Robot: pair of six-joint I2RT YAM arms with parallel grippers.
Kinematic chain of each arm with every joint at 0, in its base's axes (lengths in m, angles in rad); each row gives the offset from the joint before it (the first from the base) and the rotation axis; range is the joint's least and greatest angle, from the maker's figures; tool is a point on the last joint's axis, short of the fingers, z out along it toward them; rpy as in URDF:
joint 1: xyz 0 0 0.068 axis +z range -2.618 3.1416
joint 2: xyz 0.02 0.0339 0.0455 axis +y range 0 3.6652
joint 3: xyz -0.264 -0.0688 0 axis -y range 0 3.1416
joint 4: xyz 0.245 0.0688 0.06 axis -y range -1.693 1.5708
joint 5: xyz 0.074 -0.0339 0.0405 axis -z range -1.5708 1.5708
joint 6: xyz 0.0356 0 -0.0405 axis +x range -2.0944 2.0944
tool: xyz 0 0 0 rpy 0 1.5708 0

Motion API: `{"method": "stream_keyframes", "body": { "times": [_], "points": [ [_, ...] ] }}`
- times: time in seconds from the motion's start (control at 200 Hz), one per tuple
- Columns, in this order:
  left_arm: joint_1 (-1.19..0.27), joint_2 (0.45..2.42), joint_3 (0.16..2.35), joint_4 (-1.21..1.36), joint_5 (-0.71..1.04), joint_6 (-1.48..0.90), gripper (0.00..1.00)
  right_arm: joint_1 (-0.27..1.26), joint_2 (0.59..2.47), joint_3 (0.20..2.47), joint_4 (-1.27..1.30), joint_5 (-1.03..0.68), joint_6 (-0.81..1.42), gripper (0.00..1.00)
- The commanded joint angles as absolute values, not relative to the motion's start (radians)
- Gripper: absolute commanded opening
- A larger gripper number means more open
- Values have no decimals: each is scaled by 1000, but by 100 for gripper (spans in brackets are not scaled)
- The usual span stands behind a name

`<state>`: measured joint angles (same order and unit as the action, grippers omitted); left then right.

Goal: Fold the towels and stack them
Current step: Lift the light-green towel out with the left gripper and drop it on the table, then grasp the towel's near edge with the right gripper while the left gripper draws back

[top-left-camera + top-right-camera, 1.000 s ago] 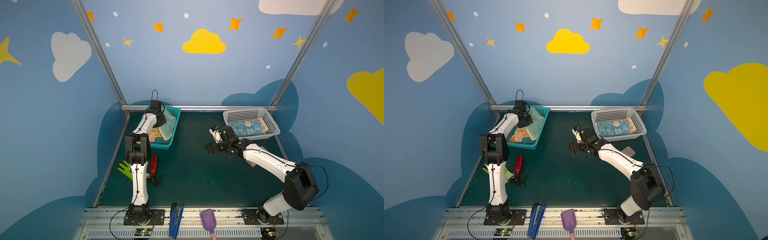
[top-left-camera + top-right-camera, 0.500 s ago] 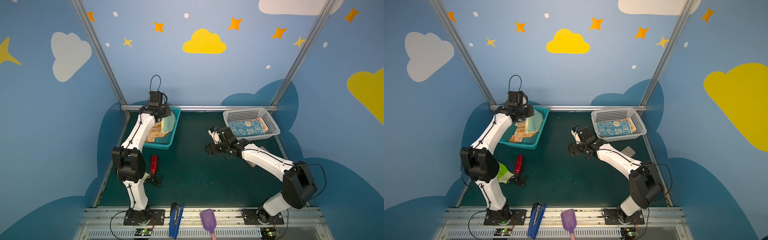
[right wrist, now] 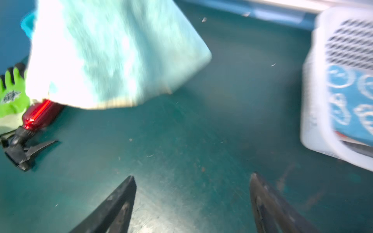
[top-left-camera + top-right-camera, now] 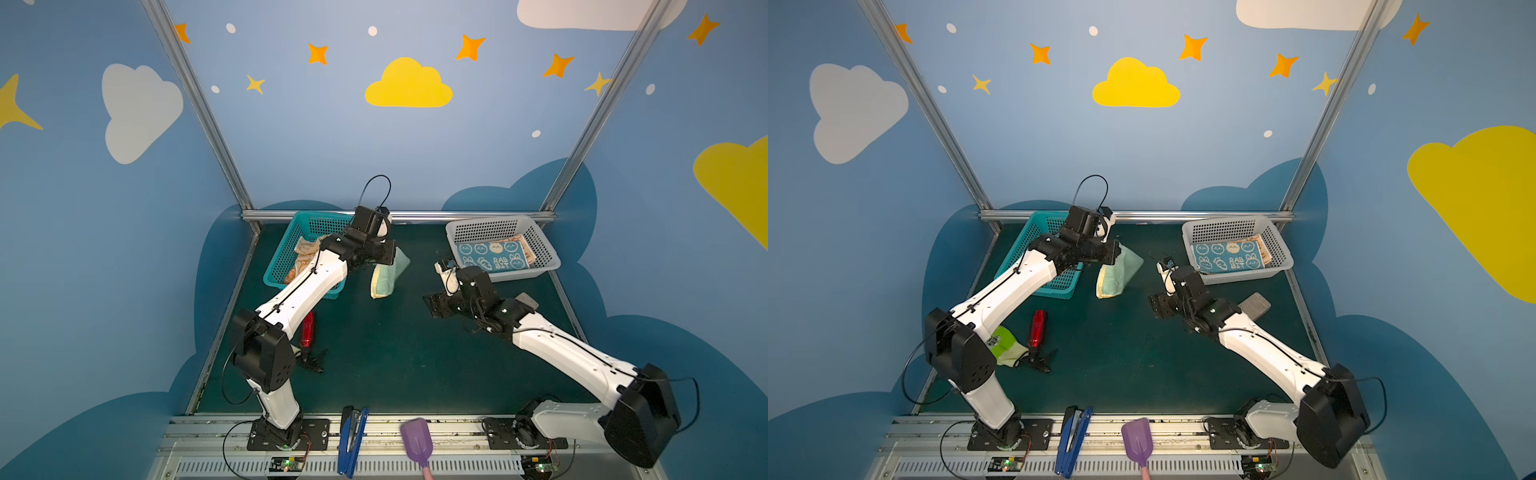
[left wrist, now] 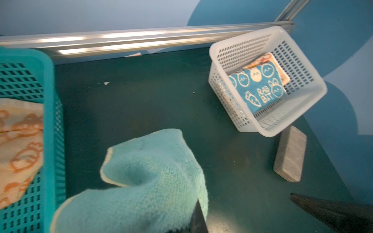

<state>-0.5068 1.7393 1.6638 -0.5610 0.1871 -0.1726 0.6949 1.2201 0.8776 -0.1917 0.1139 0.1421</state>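
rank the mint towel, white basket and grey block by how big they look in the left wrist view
1. mint towel, only narrowly. It hangs right by the camera, so first place is unsure
2. white basket, close behind
3. grey block, clearly smallest

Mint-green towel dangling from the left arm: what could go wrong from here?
1. The mint-green towel hangs bunched from the shut left jaws; it could slip out or land crumpled and be hard to fold.
2. The right jaws stand open close to the hanging cloth; reaching for it could bring the two arms together.
3. The red-handled tool and green glove lie on the mat nearby and might end up under a spread towel.
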Motion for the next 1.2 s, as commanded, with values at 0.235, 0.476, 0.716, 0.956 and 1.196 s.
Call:
{"method": "stream_keyframes", "body": {
  "times": [0.235, 0.476, 0.716, 0.956, 1.196],
  "points": [
    [-522, 1787, 1510, -439, 226, -359, 5, 701, 1138, 740, -82, 51, 48, 84],
    [-532, 1839, 1364, -405, 219, -442, 16, 738, 1178, 730, -71, 22, 53, 84],
    [-557, 1897, 1390, -417, 268, -460, 79, 804, 1278, 737, 5, 73, 56, 84],
    [-560, 1892, 1441, -430, 269, -434, 100, 853, 1405, 823, -50, 101, 156, 79],
    [-545, 1825, 1505, -514, 143, -359, 100, 963, 1600, 1014, -206, 211, 197, 74]
  ]
}}
